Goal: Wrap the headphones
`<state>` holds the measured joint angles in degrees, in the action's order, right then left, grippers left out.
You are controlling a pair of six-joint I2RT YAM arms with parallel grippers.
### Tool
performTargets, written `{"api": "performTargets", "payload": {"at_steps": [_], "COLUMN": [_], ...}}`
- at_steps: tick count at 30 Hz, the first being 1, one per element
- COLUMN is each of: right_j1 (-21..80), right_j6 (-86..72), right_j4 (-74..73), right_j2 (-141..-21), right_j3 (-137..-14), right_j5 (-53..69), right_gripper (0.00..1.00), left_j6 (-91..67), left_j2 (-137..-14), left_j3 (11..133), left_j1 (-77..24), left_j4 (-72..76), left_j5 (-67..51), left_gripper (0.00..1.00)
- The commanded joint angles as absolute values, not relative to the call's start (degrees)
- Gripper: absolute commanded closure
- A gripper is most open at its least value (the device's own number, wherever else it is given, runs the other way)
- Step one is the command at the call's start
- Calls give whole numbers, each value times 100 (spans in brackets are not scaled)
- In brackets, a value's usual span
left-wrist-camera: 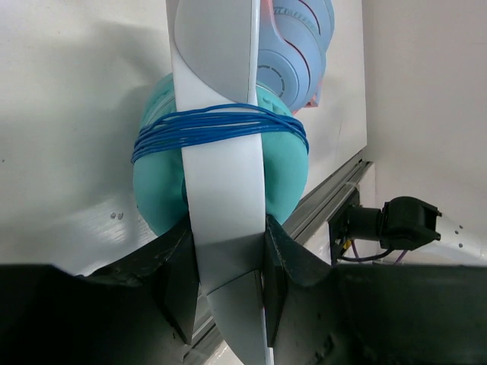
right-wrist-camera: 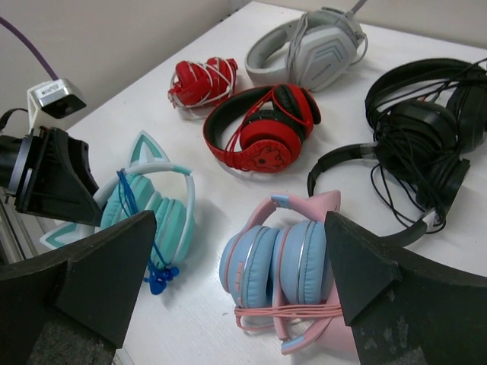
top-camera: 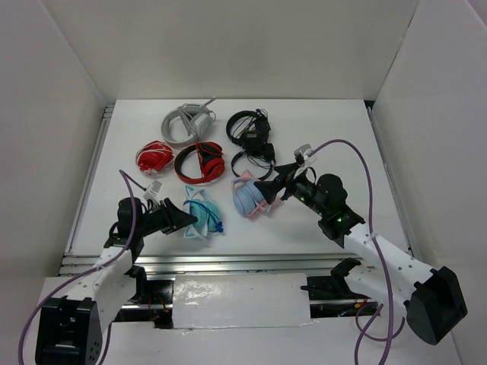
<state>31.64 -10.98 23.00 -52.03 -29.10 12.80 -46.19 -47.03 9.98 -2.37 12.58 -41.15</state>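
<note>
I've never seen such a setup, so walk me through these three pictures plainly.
Two robot arms stand at a white table. One picture looks down from above; the other two come from a camera on each wrist. The left arm has its jaws shut on the pale band of the teal cat-ear headphones, whose blue cable is wound around the cups. The right arm holds its jaws open, empty, over light-blue and pink headphones. Farther back lie a red pair, a red-and-black pair, a grey pair and black ones.
</note>
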Motion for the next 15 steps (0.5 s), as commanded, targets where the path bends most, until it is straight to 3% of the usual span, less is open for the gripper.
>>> {"api": "performTargets", "payload": {"at_steps": [1,5,9,14,15], "right_j1": [3138,3129,3155,3146,3146], "right_j6": [-1063,-1055,-1089,-1116,-1116], "right_j4": [2189,2188,2250,2294,2303], "right_j2": [-5308,-5387,-5467,-5528,-5511], "right_j3": [-3085,-3111,-3111,-3094,-3085], "right_j5": [1301,1432,1591,1600,1582], "right_gripper": [0,0,0,0,0], "left_j6": [-4720,-4579,-4369,-4105,-4096], "left_j2": [-4772,-4834,-4895,-4764,-4694], "left_j3": [966,1037,1239,1476,1529], "left_j1": [-141,-44,-18,202,228], "left_j4": [1293,696,239,-412,-709], "left_j5": [-3929,-3841,-3780,-3578,-3508], "left_gripper": [100,97,69,56,50]}}
